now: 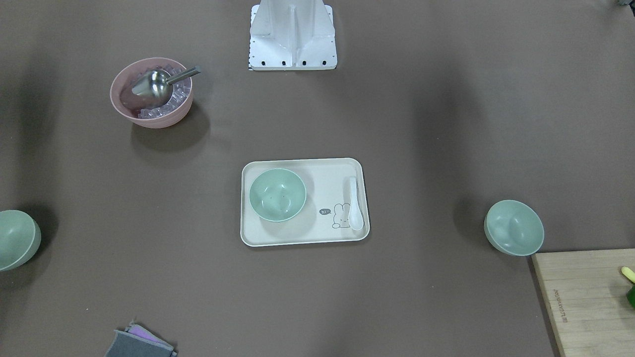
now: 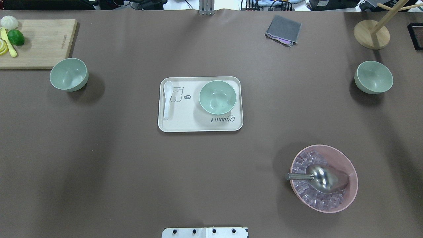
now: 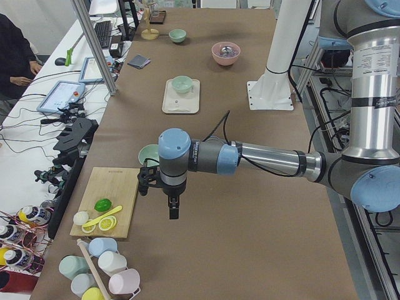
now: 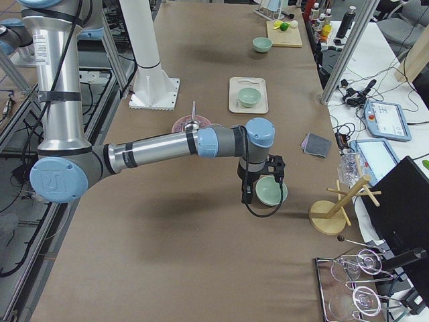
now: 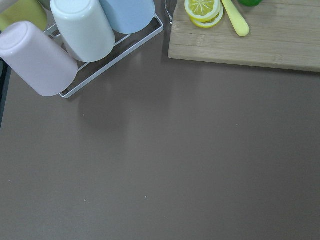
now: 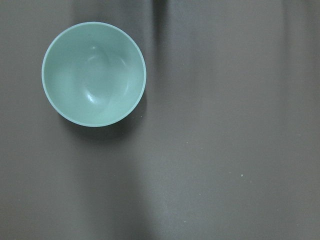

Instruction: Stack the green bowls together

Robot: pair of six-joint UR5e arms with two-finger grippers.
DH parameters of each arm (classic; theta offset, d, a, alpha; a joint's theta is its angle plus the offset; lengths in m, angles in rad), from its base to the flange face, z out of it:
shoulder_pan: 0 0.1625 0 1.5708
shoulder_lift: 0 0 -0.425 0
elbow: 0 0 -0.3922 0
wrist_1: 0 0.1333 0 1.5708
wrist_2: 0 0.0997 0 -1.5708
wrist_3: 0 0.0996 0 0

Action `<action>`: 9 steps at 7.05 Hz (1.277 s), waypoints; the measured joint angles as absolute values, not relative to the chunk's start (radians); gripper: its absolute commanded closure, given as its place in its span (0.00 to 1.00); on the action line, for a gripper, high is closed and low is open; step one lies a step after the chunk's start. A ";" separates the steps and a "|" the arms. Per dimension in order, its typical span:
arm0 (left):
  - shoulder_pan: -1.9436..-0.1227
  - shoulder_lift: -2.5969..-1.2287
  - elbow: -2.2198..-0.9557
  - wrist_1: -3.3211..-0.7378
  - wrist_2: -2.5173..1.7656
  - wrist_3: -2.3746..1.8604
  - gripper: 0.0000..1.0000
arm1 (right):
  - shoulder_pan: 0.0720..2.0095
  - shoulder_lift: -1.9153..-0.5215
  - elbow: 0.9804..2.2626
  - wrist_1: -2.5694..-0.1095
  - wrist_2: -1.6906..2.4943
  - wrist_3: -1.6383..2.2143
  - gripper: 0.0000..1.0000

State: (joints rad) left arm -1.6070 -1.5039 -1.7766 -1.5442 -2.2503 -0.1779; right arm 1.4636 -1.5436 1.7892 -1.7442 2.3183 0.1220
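Three pale green bowls stand apart. One sits on the cream tray [image 2: 185, 124] at the table's middle [image 2: 217, 97]. One [image 2: 68, 74] stands at the left by the cutting board. One stands at the far right [image 2: 373, 77] and fills the upper left of the right wrist view [image 6: 94, 73]. My left gripper [image 3: 173, 214] hangs above the table near the cutting board. My right gripper [image 4: 246, 198] hangs beside the right bowl [image 4: 270, 191]. Both grippers show only in the side views, so I cannot tell if they are open or shut.
A pink bowl [image 2: 324, 178] with ice and a metal scoop stands front right. A white spoon [image 2: 168, 99] lies on the tray. A cutting board [image 2: 39, 43] with lime and lemon, a grey cloth [image 2: 283, 29], a wooden stand [image 2: 371, 34] and a cup rack [image 5: 80, 35] ring the table.
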 measured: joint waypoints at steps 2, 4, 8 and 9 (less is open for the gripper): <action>-1.607 -1.503 -1.773 -1.543 -2.249 -0.178 0.02 | 1.463 -1.542 1.783 -1.744 2.317 0.121 0.00; -1.608 -1.503 -1.770 -1.543 -2.244 -0.178 0.02 | 1.463 -1.540 1.785 -1.743 2.317 0.122 0.00; -1.607 -1.506 -1.758 -1.545 -2.238 -0.178 0.02 | 1.463 -1.527 1.787 -1.743 2.314 0.127 0.00; -1.607 -1.508 -1.751 -1.545 -2.238 -0.178 0.02 | 1.463 -1.520 1.788 -1.744 2.314 0.129 0.00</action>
State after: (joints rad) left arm -1.6069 -1.5082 -1.7508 -1.5451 -2.2384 -0.1777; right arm 1.4627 -1.5200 1.7883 -1.7436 2.3142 0.1286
